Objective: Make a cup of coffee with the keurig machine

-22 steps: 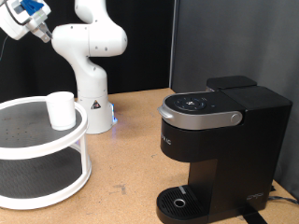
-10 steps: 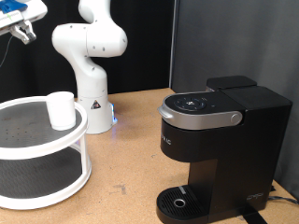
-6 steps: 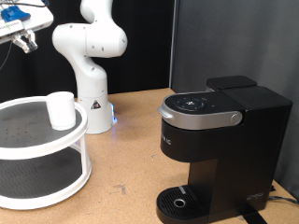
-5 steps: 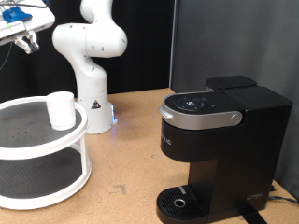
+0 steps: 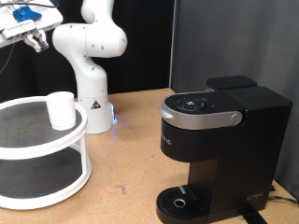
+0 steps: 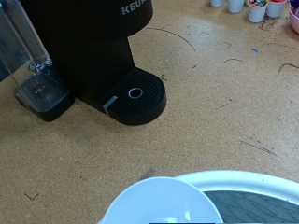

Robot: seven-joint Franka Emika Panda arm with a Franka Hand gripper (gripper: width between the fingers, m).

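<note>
Dominating the wooden desk (image 5: 126,149) at the exterior view's right, the black boxy keurig machine (image 5: 220,149) looks heavy and rigid, lid down, drip tray bare. On the round white two-tier stand (image 5: 42,154) sits the small plain white cup (image 5: 60,109), likely light, smooth, tippable; best taken around its sidewall. High above it hangs the gripper (image 5: 33,37), holding nothing; whether its fingers are apart cannot be told.
</note>
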